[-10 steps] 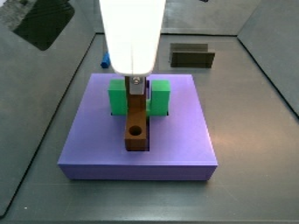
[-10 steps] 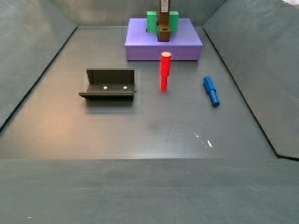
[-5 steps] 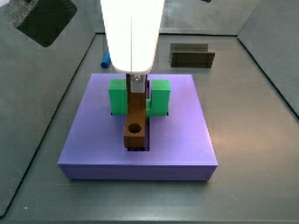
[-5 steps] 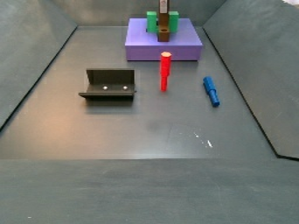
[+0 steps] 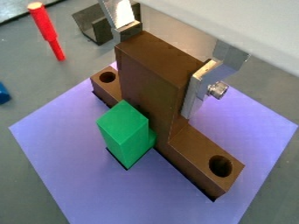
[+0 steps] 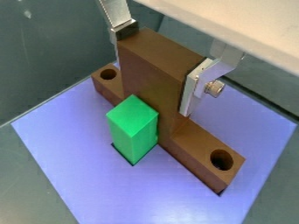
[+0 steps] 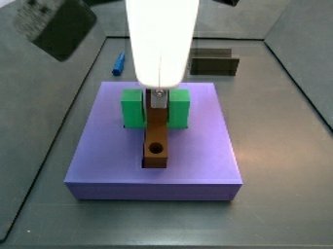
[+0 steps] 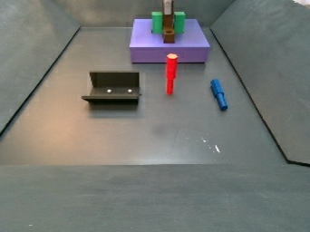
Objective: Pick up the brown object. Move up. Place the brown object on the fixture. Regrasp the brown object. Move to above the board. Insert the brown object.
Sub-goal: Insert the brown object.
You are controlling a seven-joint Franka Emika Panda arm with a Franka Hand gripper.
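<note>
A small red cylindrical peg [image 8: 171, 73] stands upright on the grey floor [image 8: 158, 127], out in the open. Near it lies a blue elongated peg [image 8: 218, 92], flat on the floor and apart from the red one. In a wrist view the red peg [image 5: 48, 31] shows again.

Text check | I found no readable lettering, labels, brands or numbers in any view | gripper [image 6: 163, 58] over the board [image 7: 196, 160]: plain, unmarked | brown object [image 5: 163, 87]: unmarked | fixture [image 8: 112, 88]: unmarked
</note>
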